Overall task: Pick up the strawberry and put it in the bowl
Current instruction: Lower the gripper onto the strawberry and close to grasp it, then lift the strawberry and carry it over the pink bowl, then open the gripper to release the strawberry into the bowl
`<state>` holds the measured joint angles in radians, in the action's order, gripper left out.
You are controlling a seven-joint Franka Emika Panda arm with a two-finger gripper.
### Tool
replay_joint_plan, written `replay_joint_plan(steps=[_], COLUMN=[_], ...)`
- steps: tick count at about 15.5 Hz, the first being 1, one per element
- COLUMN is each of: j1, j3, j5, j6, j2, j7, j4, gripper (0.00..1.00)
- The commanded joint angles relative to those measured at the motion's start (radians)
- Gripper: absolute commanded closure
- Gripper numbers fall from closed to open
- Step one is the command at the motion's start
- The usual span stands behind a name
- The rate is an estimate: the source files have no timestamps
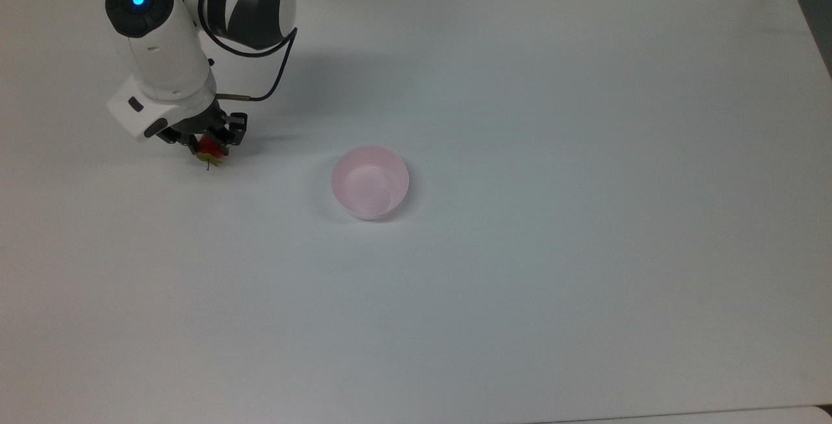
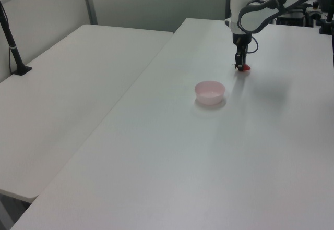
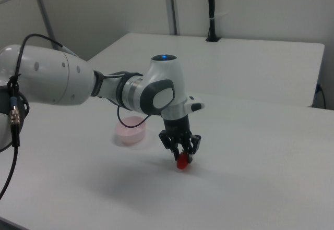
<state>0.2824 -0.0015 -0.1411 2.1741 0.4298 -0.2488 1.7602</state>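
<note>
Top view puts the gripper (image 1: pixel 207 140) at the upper left of the frame, lowered onto the strawberry (image 1: pixel 208 149), whose red body sits between the dark fingers while its green cap pokes out below them toward the frame's bottom. The fingers look drawn in against the fruit, grasping it where it lies on the white bench (image 1: pixel 520 281), judging by how little red is visible. Placement suits a grasp across the narrow width. Right of it, near the frame's centre, the pale pink bowl (image 1: pixel 370 182) stands upright and well apart. Right view shows the strawberry (image 3: pixel 182 162) low between the fingertips, glossy and small.
</note>
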Motion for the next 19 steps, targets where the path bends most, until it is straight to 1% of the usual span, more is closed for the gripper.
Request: replay_joint_plan(steps=[1,3,5,6,7,11,13,15,17,18,19], j1=[-0.008,-0.014,-0.054,-0.083,-0.129,-0.25,-0.285,-0.298,-0.296,-0.295,-0.295], j3=[0.04,0.084,0.104,0.104,0.104,0.104,0.104,0.104,0.103,0.101,0.1], j5=[0.003,0.002,0.003,0.006,0.006,0.005,0.005,0.003,0.002,0.002,0.002], j6=[-0.034,-0.086,-0.137,-0.16,-0.184,-0.18,-0.177,-0.175,-0.172,-0.172,-0.172], j2=[-0.029,-0.029,-0.029,-0.029,-0.029,-0.016,-0.008,0.001,0.007,0.007,0.007], j7=[0.092,0.187,0.247,0.273,0.317,0.423,0.448,0.462,0.462,0.46,0.464], j4=[-0.062,-0.125,-0.163,-0.182,-0.201,-0.194,-0.192,-0.192,-0.192,-0.192,-0.192], gripper=[0.84,0.84,0.84,0.84,0.83,0.82,0.77,0.75,0.65,0.5,0.09])
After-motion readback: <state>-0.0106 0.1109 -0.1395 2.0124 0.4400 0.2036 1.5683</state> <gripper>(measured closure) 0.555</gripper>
